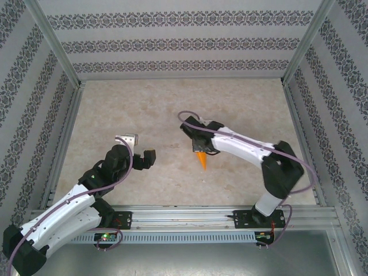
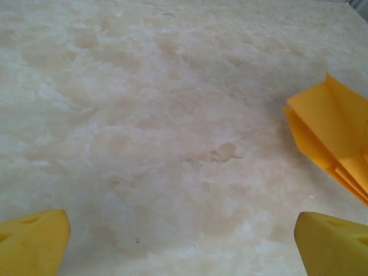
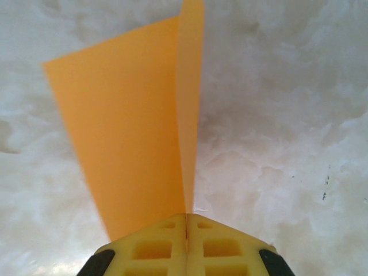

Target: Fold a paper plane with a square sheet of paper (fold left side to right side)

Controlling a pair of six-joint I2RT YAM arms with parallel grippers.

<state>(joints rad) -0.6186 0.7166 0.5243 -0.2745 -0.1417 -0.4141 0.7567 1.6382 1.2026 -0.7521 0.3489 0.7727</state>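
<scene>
Two claws of mine are working over a pale marbled table (image 1: 172, 109), cream and beige, slightly glossy. Wallpaper panels (image 1: 172, 43) with dark ornamental stripes are boxing it in on three sides, metal frame posts (image 1: 54, 43) are running up the corners, and a metal rail (image 1: 190, 217) is crossing the lower frame. My right claw (image 3: 186, 221) is pinching fully closed on the square sheet of paper (image 3: 132, 115), a narrow orange creased shape sitting right of centre in the top view. My right arm (image 1: 247, 150) is covering most of it there, with a pointed tip poking out below. The paper's far end is running off the upper edge of my right wrist view. Can't tell if it is touching the table. My left claw (image 2: 184, 244) is gaping wide and holding nothing, with its yellow pads (image 2: 34, 241) getting cut off at the lower corners.
</scene>
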